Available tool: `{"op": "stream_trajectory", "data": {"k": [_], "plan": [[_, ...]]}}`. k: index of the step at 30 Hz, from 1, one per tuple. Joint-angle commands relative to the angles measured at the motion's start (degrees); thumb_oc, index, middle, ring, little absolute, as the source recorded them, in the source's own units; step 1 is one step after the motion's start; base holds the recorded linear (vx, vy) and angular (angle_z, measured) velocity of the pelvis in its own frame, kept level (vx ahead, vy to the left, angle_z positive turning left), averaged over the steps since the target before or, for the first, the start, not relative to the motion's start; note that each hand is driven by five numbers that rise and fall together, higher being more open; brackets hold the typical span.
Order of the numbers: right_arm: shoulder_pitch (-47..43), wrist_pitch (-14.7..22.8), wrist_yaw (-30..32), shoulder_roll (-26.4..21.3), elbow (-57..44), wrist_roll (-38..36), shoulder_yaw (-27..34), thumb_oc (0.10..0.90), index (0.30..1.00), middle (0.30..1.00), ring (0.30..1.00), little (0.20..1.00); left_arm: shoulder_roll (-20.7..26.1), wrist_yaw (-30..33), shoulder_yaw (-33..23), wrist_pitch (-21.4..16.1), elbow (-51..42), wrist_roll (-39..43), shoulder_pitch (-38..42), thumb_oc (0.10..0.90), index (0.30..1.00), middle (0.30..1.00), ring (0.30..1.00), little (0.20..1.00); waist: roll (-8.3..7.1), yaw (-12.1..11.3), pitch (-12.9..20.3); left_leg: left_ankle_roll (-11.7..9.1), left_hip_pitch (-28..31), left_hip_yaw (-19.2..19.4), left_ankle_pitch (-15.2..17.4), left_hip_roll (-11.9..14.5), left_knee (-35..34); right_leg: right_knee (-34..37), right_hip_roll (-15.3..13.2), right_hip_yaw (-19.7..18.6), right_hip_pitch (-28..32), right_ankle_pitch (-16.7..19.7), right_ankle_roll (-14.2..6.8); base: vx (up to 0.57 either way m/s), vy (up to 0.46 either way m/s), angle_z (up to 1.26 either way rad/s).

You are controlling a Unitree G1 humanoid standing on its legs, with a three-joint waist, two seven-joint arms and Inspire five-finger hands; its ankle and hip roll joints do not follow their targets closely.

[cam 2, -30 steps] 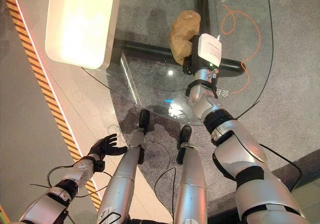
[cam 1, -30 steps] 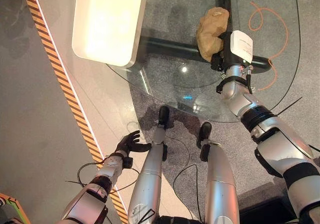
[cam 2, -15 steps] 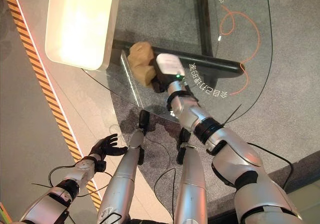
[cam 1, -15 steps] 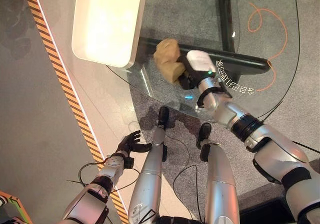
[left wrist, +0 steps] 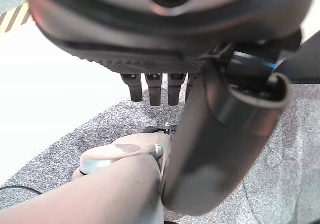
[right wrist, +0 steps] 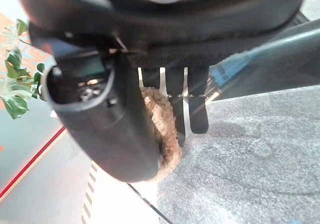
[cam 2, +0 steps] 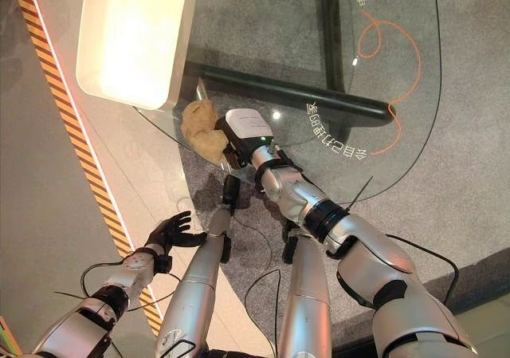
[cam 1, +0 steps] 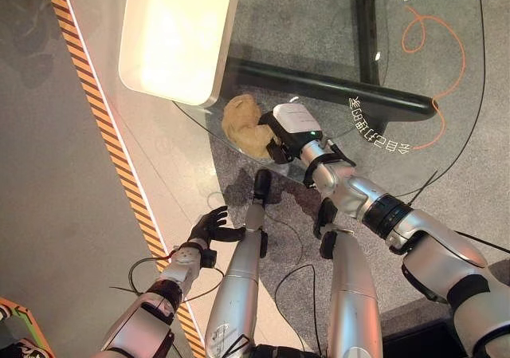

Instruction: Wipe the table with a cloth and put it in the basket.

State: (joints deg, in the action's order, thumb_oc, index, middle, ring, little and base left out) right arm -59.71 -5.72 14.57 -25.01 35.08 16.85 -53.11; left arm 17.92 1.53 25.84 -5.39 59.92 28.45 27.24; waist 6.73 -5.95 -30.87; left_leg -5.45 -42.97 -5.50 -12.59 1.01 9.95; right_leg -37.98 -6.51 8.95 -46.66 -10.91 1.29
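A crumpled tan cloth (cam 1: 241,125) lies on the round glass table (cam 1: 319,31), close to its near left edge. My right hand (cam 1: 276,147) is at the cloth's right side. In the right wrist view the cloth (right wrist: 166,134) sits between the thumb and the fingers (right wrist: 176,102), which pinch it. A cream rectangular basket (cam 1: 213,63) stands at the table's far left, just beyond the cloth. My left hand (cam 1: 209,226) hangs low over the floor at the lower left, away from the table, its fingers (left wrist: 152,88) relaxed and holding nothing.
A black beam (cam 1: 335,87) runs under the glass. An orange cord (cam 1: 446,71) loops at the far right. Striped yellow-black tape (cam 1: 103,127) crosses the floor on the left. Grey carpet lies under the table.
My right hand has swept the cloth across the glass from the far middle to the near left edge, by the basket. The left hand has stayed put.
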Motion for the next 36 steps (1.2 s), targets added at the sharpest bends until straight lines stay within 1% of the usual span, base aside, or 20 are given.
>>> {"op": "stream_trajectory", "data": {"k": [1,2,4,5,6,9,11,12,14,20,21,23,25,26,27,28,30,32,33,36], "plan": [[-3.58,2.16,8.36,2.06,-4.38,0.07,1.34,0.1,0.3,0.3,0.3,0.2,-1.1,-0.5,-0.66,-0.1,3.66,0.39,-0.43,0.8,0.9,0.9,0.9,0.9,-0.66,0.91,1.08,5.63,1.92,5.87,10.2,-6.82,7.25,15.47,3.39,-0.63,3.09,9.28,-2.24,0.0,0.0,0.0],[-3.7,2.0,9.12,1.92,-3.67,-0.15,1.72,0.1,0.3,0.3,0.3,0.2,-1.1,-0.56,-0.67,-0.15,3.78,0.38,-0.39,0.8,0.9,0.9,0.9,0.9,-0.63,0.9,1.08,5.62,1.94,5.9,10.21,-6.79,7.29,15.43,3.36,-0.61,3.11,9.29,-2.25,0.0,0.0,0.0],[-4.45,1.55,13.74,1.22,0.35,-2.24,3.19,0.1,0.3,0.3,0.3,0.2,-1.2,-0.64,-0.41,-0.54,4.4,0.63,-0.2,0.8,0.9,0.9,0.9,0.9,-0.47,0.76,1.08,5.68,1.9,5.97,10.25,-6.65,7.36,15.36,3.24,-0.49,3.09,9.36,-2.27,0.0,0.0,0.0],[-4.59,1.33,14.65,1.11,1.03,-2.82,3.49,0.1,0.3,0.3,0.3,0.2,-1.24,-0.62,-0.38,-0.66,4.49,0.67,-0.23,0.8,0.9,0.9,0.9,0.9,-0.43,0.72,1.08,5.69,1.89,5.97,10.25,-6.63,7.37,15.34,3.23,-0.47,3.09,9.37,-2.28,0.0,0.0,0.0],[-5.35,1.83,17.43,0.3,4.3,-5.08,5.27,0.1,0.3,0.3,0.3,0.2,-1.47,-0.54,-0.49,-1.19,4.79,0.32,-0.6,0.8,0.9,0.9,0.9,0.9,-0.38,0.55,1.08,5.71,1.97,5.87,10.37,-6.53,7.32,15.35,3.19,-0.41,3.22,9.4,-2.36,0.0,-0.002,-0.04],[-6.8,2.62,20.42,-0.98,7.86,-7.78,7.99,0.1,0.3,0.3,0.3,0.2,-1.64,0.17,-0.31,-2.08,4.6,0.8,-1.18,0.8,0.9,0.9,0.9,0.9,-0.25,0.29,1.08,5.83,1.66,5.76,10.52,-6.43,7.62,14.97,3.19,-0.26,2.88,9.54,-2.41,0.0,-0.002,-0.05],[-7.69,3.26,21.75,-1.77,8.6,-9.38,9.28,0.1,0.3,0.3,0.3,0.2,-1.54,0.99,-0.75,-3.34,4.26,2.6,-1.59,0.8,0.9,0.9,0.9,0.9,-0.21,0.16,1.08,5.89,1.4,5.74,10.6,-6.35,7.71,14.82,3.22,-0.17,2.64,9.55,-2.39,0.01,0.002,0.05],[-8.17,4.22,22.4,-2.6,8.29,-10.48,10.15,0.1,0.3,0.3,0.3,0.2,-1.27,2.51,-1.67,-5.38,3.5,6.83,-1.98,0.8,0.9,0.9,0.9,0.9,-0.19,0.1,1.08,5.92,1.28,5.75,10.61,-6.3,7.76,14.55,3.31,-0.11,2.45,9.47,-2.37,0.01,0.006,0.05],[-7.54,4.59,23.55,-3.33,5.66,-10.97,11.55,0.1,0.3,0.3,0.3,0.2,-1.16,4.35,-4.97,-6.88,1.21,12.94,-2.23,0.8,0.9,0.9,0.9,0.9,-0.36,0.22,1.08,5.97,1.25,5.61,10.8,-6.33,7.85,14.12,3.42,-0.31,2.12,9.19,-2.41,0.01,0.005,0.02],[-6.2,5.96,25.35,-4.28,0.22,-10.64,14.69,0.1,0.3,0.3,0.3,0.2,-0.33,7.61,-11.9,-11.15,-3.2,22.99,-0.93,0.8,0.9,0.9,0.9,0.9,-0.74,0.52,1.08,6.26,1.11,5.24,11.15,-6.61,8.14,13.61,3.58,-0.53,1.65,8.58,-2.32,0.0,0.0,0.0],[-6.15,6.01,25.43,-4.3,0.01,-10.63,14.79,0.1,0.3,0.3,0.3,0.2,-0.33,7.76,-12.09,-11.35,-3.39,23.25,-0.91,0.8,0.9,0.9,0.9,0.9,-0.74,0.54,1.08,6.27,1.11,5.24,11.16,-6.61,8.15,13.59,3.57,-0.55,1.64,8.54,-2.31,0.0,0.0,0.0],[-4.93,6.48,25.73,-4.63,-3.19,-10.79,16.3,0.1,0.3,0.3,0.3,0.2,-0.2,8.92,-14.58,-14.11,-5.77,26.69,-0.46,0.8,0.9,0.9,0.9,0.9,-0.73,0.81,1.08,6.32,0.94,5.25,11.12,-6.66,8.27,13.32,3.61,-0.78,1.39,8.24,-2.18,0.0,0.0,0.0],[-3.81,6.39,25.87,-4.85,-5.85,-10.78,17.4,0.1,0.3,0.3,0.3,0.2,-0.04,9.45,-16.12,-16.08,-7.09,28.84,0.01,0.8,0.9,0.9,0.9,0.9,-0.73,1.07,1.08,6.33,0.89,5.18,11.13,-6.71,8.36,13.06,3.62,-0.95,1.25,7.99,-2.15,0.0,0.0,0.0],[-3.69,6.3,25.82,-4.86,-6.09,-10.79,17.48,0.1,0.3,0.3,0.3,0.2,-0.03,9.53,-16.23,-16.39,-7.19,29.01,0.03,0.8,0.9,0.9,0.9,0.9,-0.74,1.09,1.08,6.32,0.9,5.17,11.13,-6.72,8.36,13.03,3.63,-0.97,1.24,7.96,-2.15,0.0,0.033,0.01],[-2.33,6.24,26.31,-4.77,-8.83,-10.88,18.65,0.1,0.3,0.3,0.3,0.2,0.33,10.68,-17.6,-18.31,-8.8,31.38,0.93,0.8,0.9,0.9,0.9,0.9,-0.79,1.45,1.08,6.33,0.75,5.18,11.26,-6.68,8.56,12.68,3.71,-1.22,1.02,7.61,-2.12,0.0,0.0,0.0],[-1.57,6.42,26.54,-4.74,-10.06,-10.62,19.22,0.1,0.3,0.3,0.3,0.2,0.51,11.16,-18.32,-19.25,-9.65,32.36,1.39,0.8,0.9,0.9,0.9,0.9,-0.87,1.63,1.08,6.35,0.6,5.2,11.34,-6.66,8.71,12.52,3.75,-1.33,0.85,7.5,-2.11,0.0,0.0,0.0],[0.11,6.66,26.85,-4.59,-12.85,-10.36,20.76,0.1,0.3,0.3,0.3,0.2,0.87,11.99,-19.87,-21.38,-11.35,34.01,2.04,0.8,0.9,0.9,0.9,0.9,-1.0,2.01,1.08,6.38,0.24,5.25,11.52,-6.61,9.03,12.25,3.85,-1.53,0.45,7.29,-2.1,0.0,0.0,0.0],[1.36,6.79,27.1,-4.4,-14.65,-9.96,21.6,0.1,0.3,0.3,0.3,0.2,1.14,12.22,-20.86,-22.41,-12.53,35.03,2.38,0.8,0.9,0.9,0.9,0.9,-1.12,2.24,1.08,6.39,0.17,5.27,11.55,-6.58,9.05,12.22,3.94,-1.72,0.35,7.22,-2.06,0.0,0.0,0.0],[2.57,6.86,27.24,-4.09,-16.67,-9.72,22.73,0.1,0.3,0.3,0.3,0.2,1.52,12.64,-22.06,-24.1,-13.82,35.99,2.98,0.8,0.9,0.9,0.9,0.9,-1.3,2.47,1.08,6.39,0.17,5.25,11.67,-6.56,9.08,12.17,4.03,-1.83,0.4,7.07,-2.06,0.0,0.0,0.0],[5.04,7.97,27.46,-3.83,-19.71,-8.82,24.42,0.1,0.3,0.3,0.3,0.2,2.21,13.48,-24.28,-26.51,-16.55,37.98,3.68,0.8,0.9,0.9,0.9,0.9,-1.56,2.93,1.08,6.35,0.0,5.53,11.81,-6.34,9.31,11.92,4.18,-2.16,0.28,6.82,-2.02,0.0,0.0,0.0]]}}
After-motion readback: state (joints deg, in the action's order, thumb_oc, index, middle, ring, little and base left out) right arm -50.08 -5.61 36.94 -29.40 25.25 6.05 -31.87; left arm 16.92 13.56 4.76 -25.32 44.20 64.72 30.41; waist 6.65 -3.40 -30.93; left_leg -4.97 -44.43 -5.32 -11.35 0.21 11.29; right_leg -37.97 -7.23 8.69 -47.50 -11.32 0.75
